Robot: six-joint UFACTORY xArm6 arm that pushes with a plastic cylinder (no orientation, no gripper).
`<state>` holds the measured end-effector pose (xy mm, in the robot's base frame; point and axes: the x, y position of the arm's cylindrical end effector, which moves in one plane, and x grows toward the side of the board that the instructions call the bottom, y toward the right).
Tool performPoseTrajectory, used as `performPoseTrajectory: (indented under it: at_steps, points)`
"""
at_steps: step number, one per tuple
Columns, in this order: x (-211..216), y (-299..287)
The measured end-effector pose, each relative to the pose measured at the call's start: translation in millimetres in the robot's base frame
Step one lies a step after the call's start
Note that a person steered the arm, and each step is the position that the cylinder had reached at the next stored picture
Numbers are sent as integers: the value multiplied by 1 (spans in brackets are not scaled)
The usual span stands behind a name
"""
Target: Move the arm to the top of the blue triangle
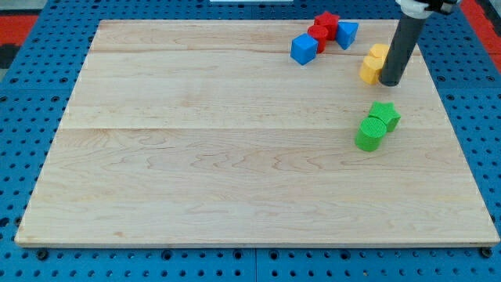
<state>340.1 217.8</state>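
- Approaching is the step we judge to be in hand: our tip sits low on the table toward the view's upper right, and it has not yet reached the place the task names.
- We see the blue triangle near the table's top edge, at the right end of a small cluster; it is touching or just beside a red star, with a red block (shape hard to make out) below that and a blue cube at the cluster's left.
- Our tip lies below and to the view's right of the blue triangle, clearly apart from it, and appears to press against the right side of 2 yellow blocks, whose shapes we cannot tell because the rod covers part of them.
- Further down the view, a green star and a green cylinder stand together, well clear of the tip.
- There is no gripper on this arm (only the straight dark rod), so nothing opens or closes and nothing is held; the rod merely touches, or nearly touches, the yellow pair.
- The next move, as we judge it, calls for travelling up the view and then left, ending in the narrow strip between the triangle and the table's top edge.
- A straight diagonal line risks dragging the yellow blocks along or nudging the triangle, so we would first go up the right side, away from the yellow blocks.
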Motion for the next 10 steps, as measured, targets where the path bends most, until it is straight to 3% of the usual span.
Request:
performPoseTrajectory:
  at_steps: [2, 3, 5, 7, 10]
  points:
    - [-16, 34]
    - [-45, 35]
    - [-60, 5]
    - [-131, 64]
    - [-149, -35]
